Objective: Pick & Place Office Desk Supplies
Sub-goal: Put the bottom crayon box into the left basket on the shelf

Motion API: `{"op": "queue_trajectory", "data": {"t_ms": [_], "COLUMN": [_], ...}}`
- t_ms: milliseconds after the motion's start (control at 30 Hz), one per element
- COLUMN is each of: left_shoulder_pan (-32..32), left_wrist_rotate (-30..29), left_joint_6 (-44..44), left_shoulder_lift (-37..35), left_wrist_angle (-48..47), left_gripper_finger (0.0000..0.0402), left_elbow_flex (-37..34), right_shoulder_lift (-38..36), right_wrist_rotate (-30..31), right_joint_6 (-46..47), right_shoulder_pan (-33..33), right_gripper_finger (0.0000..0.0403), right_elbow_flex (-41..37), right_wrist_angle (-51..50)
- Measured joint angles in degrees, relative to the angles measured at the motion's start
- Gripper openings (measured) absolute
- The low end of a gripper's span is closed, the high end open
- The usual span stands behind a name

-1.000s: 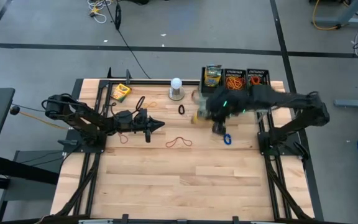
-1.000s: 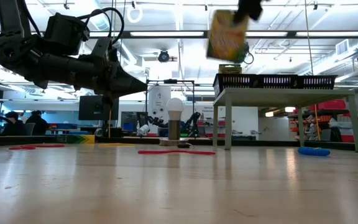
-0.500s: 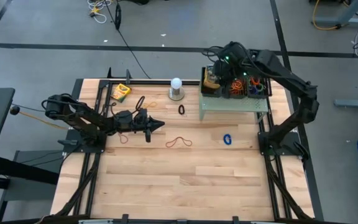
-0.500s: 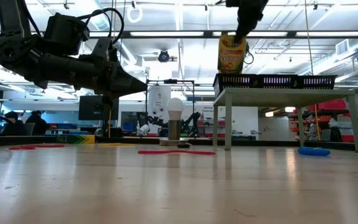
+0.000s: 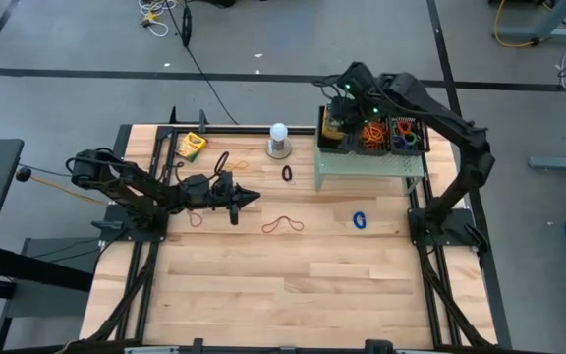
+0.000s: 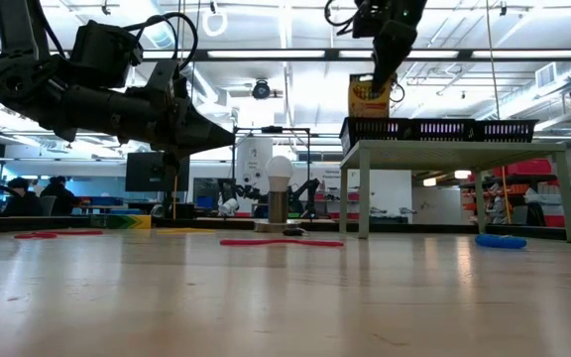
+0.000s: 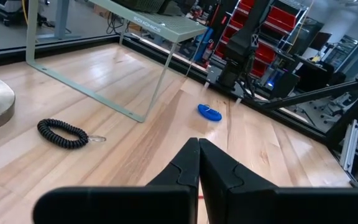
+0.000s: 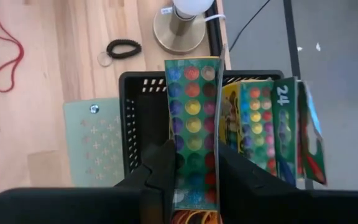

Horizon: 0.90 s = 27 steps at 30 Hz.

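My right gripper [image 8: 194, 177] is over the leftmost black mesh basket [image 8: 138, 93] on the pale green riser [image 5: 369, 162], shut on a yellow-and-green crayon box [image 8: 194, 118]. A second crayon box [image 8: 269, 130] stands in the same basket. The two other baskets [image 5: 389, 134] hold rubber bands. My left gripper [image 5: 252, 198] is shut, level above the table's left middle. A third crayon box [image 5: 193, 146] lies flat near the far left. Red [image 5: 283, 225], blue [image 5: 360, 219], black [image 5: 287, 173] and orange [image 5: 226, 162] bands lie on the wood. My right gripper pinches the crayon box between its two fingers [image 8: 161, 171], near the box's top end [image 8: 194, 155]. The fingers come from above, pointing down. The box stands upright, its lower end [image 6: 369, 111] inside the basket beside the other box; whether it rests on the bottom is hidden.
A white ball on a metal base [image 5: 279, 140] stands just left of the riser. The riser fills the table's far right. Bare wood [image 5: 293, 285] spreads over the near half. Black frame rails [image 5: 155, 157] run along the table's left and right sides.
My right gripper has carried the crayon box from in front of the riser's left end up and toward the far edge, over the leftmost basket, then lowered it. The box, tilted and high before, now stands upright with its lower end in the basket.
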Motion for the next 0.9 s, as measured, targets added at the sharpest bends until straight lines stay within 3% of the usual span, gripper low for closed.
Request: {"op": "queue_trajectory", "data": {"t_ms": [900], "left_shoulder_pan": [0.01], "left_wrist_rotate": [-0.01], "left_joint_6": [0.24], "left_shoulder_lift": [0.00], "left_wrist_angle": [-0.02], "left_gripper_finger": [0.0010], "left_elbow_flex": [-0.01], "right_shoulder_lift": [2.41], "right_wrist_rotate": [1.74], "right_joint_6": [0.93], "right_shoulder_pan": [-0.26], "right_gripper_finger": [0.0101], "right_elbow_flex": [-0.04], "right_wrist_angle": [0.12]}}
